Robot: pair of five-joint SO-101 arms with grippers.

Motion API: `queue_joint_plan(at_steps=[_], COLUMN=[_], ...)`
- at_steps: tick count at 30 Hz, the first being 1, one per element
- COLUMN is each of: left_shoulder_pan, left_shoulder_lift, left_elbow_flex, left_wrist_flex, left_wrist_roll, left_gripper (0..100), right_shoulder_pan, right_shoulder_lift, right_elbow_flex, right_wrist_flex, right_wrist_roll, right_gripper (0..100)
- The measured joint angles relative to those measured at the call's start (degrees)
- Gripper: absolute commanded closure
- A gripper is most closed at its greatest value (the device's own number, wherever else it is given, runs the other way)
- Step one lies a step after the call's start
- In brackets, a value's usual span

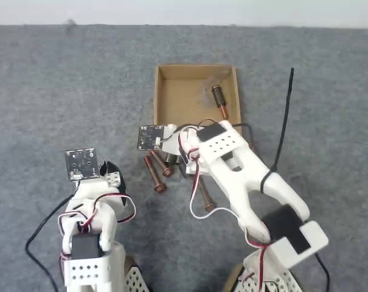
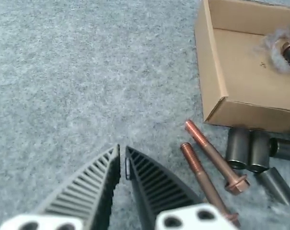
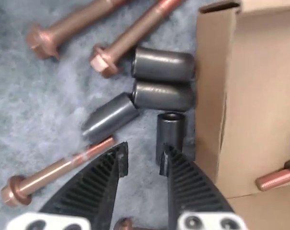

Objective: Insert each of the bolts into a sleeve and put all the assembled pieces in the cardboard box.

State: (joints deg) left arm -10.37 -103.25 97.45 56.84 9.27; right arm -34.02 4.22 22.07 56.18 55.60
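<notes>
Your left gripper (image 2: 123,155), fingers almost touching, nothing held, hovers over grey carpet (image 2: 87,72) beside two bolts (image 2: 212,160). Your right gripper (image 3: 144,158), narrowly parted, empty, hangs over four sleeves (image 3: 161,96) just beside cardboard box (image 1: 157,97); one assembled piece (image 1: 219,100) lies inside.

A grey, felt-like covering spreads over the whole surface (image 1: 50,79), its nap mottled and slightly fuzzy. Along the far edge runs a pale, plain strip (image 1: 171,12). Light falls evenly, leaving only soft, short shadows.
</notes>
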Motion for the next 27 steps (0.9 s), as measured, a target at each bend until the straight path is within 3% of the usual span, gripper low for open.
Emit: queue_joint_plan(at_steps=[27], left_shoulder_pan=[0.0], left_shoulder_lift=[0.0], left_elbow_flex=[0.0], left_wrist_flex=[0.0], left_wrist_roll=[0.0], left_gripper=[99], right_shoulder_pan=[4.31], right_shoulder_lift=[10.99], right_elbow_flex=[-7.65], right_wrist_flex=[0.0], right_wrist_roll=[4.84], right_gripper=[89.3])
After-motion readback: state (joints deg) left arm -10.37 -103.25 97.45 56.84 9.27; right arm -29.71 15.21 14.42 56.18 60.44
